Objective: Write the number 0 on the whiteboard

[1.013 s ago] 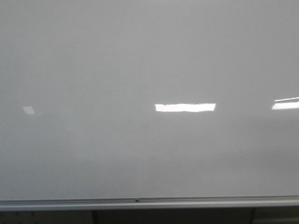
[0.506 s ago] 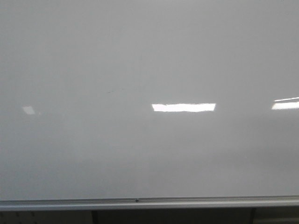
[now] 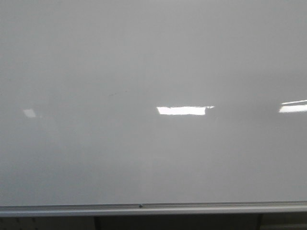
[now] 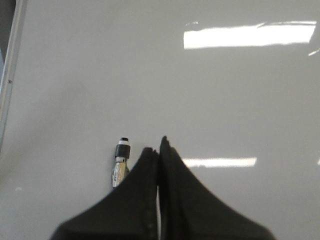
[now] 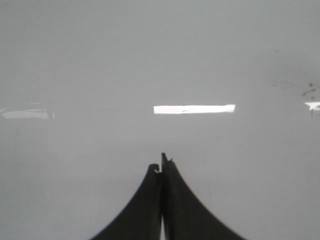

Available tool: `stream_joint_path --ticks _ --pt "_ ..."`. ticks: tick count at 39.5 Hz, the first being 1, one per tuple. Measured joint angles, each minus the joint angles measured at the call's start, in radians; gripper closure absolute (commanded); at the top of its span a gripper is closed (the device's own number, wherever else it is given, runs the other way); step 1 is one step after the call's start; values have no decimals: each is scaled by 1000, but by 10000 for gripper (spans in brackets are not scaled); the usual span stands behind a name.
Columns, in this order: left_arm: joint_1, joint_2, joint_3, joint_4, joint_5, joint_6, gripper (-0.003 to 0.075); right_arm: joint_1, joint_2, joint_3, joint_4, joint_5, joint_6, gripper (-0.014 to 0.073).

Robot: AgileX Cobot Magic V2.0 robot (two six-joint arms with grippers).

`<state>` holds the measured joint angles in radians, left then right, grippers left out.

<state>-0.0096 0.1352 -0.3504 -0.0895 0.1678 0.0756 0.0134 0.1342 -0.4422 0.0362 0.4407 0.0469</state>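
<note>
Nothing is written yet: I see no 0 anywhere on the whiteboard (image 3: 153, 57), bare down to its bottom rail. My left gripper (image 4: 159, 150) is clenched, with a marker (image 4: 120, 162) poking out just beside its fingers; it isn't actually gripped. My right gripper (image 5: 161, 167) is clenched on nothing. Next I'd open my left gripper and take hold of the marker. No readable labels.

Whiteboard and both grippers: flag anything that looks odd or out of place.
The marker sits beside the left gripper, not between its closed fingers. The right gripper is closed on nothing. The whiteboard shows no drawn 0, only a faint streak and dark specks.
</note>
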Motion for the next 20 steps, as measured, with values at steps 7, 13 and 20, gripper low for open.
stream_joint_path --ticks 7,13,20 --pt "0 189 -122 0 139 0 739 0 194 -124 -20 16 0 661" --pt "0 257 -134 0 155 0 692 0 272 -139 -27 16 0 587" --pt "0 263 -138 -2 159 0 338 0 278 -141 -36 16 0 257"
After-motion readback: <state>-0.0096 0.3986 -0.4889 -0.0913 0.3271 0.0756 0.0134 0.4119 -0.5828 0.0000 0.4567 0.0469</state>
